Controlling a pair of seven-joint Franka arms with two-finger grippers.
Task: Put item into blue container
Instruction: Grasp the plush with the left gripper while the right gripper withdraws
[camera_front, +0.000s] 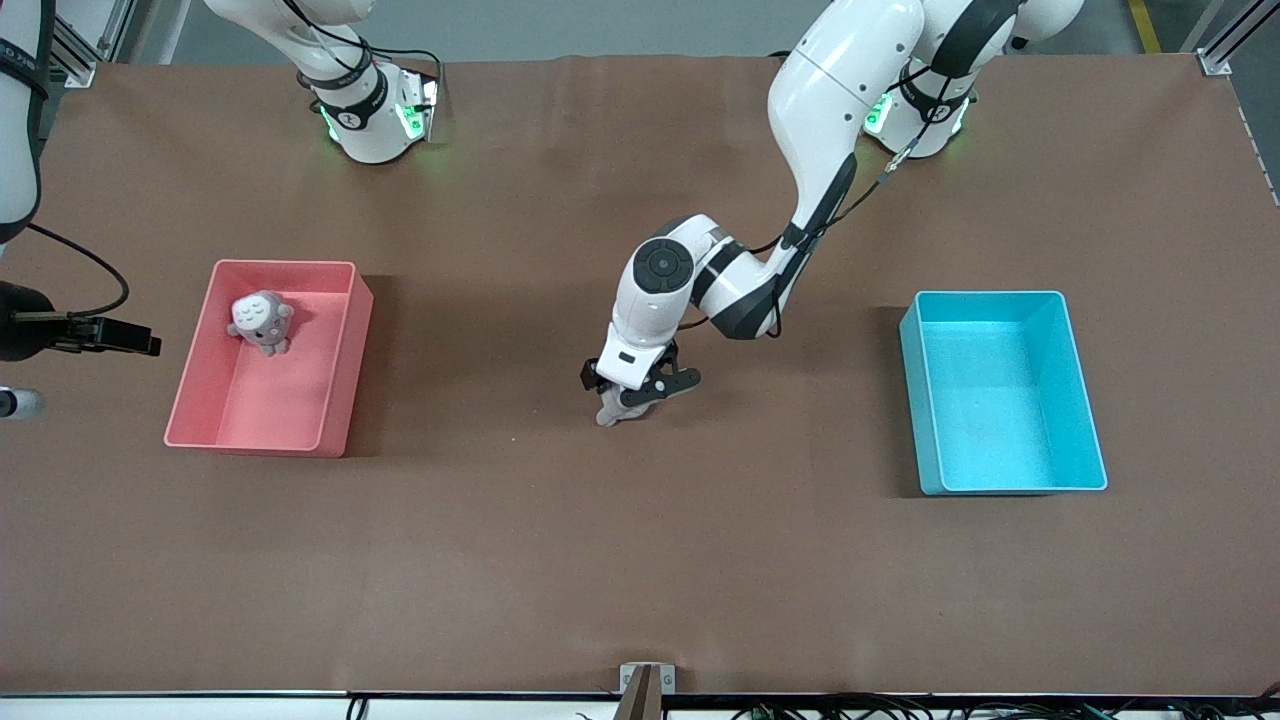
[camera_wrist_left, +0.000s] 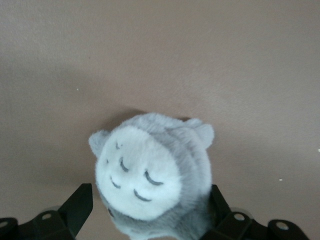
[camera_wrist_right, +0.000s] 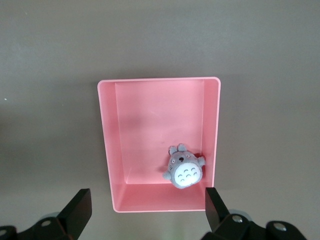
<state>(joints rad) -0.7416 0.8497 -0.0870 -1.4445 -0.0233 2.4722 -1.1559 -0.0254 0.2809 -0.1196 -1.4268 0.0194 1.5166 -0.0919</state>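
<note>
In the front view my left tool (camera_front: 640, 392) is down at mid-worktop (camera_front: 640, 560), released and straddling the grey plush toy (camera_front: 612, 412), which I take to be the item and which looks to be sitting on the surface rather than lifted. From that tool the blue container (camera_front: 1000, 420) lies at about three o'clock, toward the left arm's end, well apart and empty. Its long axis runs twelve to six. The left arm is plainly the nearer one, so I judge the carry is a straight sideways sweep once I clench. The right tool (camera_front: 110, 335) waits at the right arm's end, by the pink bin (camera_front: 270, 400), where a second plush (camera_front: 261, 320) lies. In the left wrist view the plush toy (camera_wrist_left: 150, 175) fills the gap of the left tool (camera_wrist_left: 150, 194), one finger (camera_wrist_left: 80, 205) just clear of its side, and the white belly turned up. In the right wrist view the right tool (camera_wrist_right: 147, 197) hangs released above the pink bin (camera_wrist_right: 150, 125), the second plush (camera_wrist_right: 184, 172) tucked into one corner.
</note>
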